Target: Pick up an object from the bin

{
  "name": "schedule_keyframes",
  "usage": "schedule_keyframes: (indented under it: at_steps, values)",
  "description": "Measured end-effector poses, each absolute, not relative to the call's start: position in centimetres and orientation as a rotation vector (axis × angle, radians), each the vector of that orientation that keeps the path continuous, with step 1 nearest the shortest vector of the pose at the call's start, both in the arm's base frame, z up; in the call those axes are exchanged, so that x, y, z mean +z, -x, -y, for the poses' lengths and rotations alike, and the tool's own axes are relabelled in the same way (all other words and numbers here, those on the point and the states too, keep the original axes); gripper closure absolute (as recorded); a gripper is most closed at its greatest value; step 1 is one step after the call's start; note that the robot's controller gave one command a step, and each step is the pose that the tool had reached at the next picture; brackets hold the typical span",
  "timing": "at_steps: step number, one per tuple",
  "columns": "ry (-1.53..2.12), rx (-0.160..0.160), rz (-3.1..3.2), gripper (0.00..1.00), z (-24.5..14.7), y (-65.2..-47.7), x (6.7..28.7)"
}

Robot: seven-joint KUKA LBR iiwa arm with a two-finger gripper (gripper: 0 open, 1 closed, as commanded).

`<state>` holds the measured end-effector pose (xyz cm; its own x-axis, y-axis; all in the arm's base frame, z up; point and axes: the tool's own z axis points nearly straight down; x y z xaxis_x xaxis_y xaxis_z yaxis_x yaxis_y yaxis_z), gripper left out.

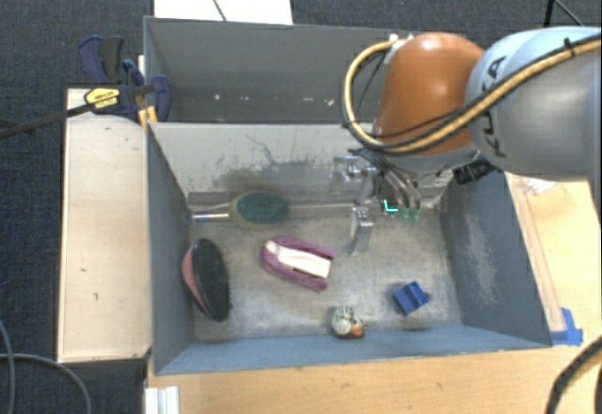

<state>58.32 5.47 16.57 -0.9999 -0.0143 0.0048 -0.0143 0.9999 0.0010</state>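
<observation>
Progress looks slight: in the camera view we see the gripper [361, 230] low in the grey metal bin [169, 243], just right of the purple-and-white curved plastic piece [297, 263] lying mid-bin. We cannot tell whether it is spread or pressed together. We judge that grasping and lifting remain.

Soft, even light; faint shadows

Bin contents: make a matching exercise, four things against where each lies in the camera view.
Things:
1. blue block
2. black oval brush
3. green round-headed tool
4. purple and white thing

Places:
a. by the left wall
b. front right of the floor
c. middle of the floor
d. toward the back, left of centre

Pairs: 1-b, 2-a, 3-d, 4-c
</observation>
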Motion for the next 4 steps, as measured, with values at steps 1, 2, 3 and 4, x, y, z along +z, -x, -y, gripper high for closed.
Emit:
schedule_keyframes:
  at_steps: [1, 2, 3, 4]
  values:
    - [-0.978, 0.001, 3.005, 0.00, -10.2, -49.4, 7.4]
    - [-0.983, -0.001, 2.993, 0.00, -11.6, -57.8, 7.3]
    - [-1.050, -0.001, 2.980, 0.00, -10.4, -50.6, 7.4]
    - [-0.541, -0.002, 3.100, 0.00, -10.0, -57.5, 7.2]
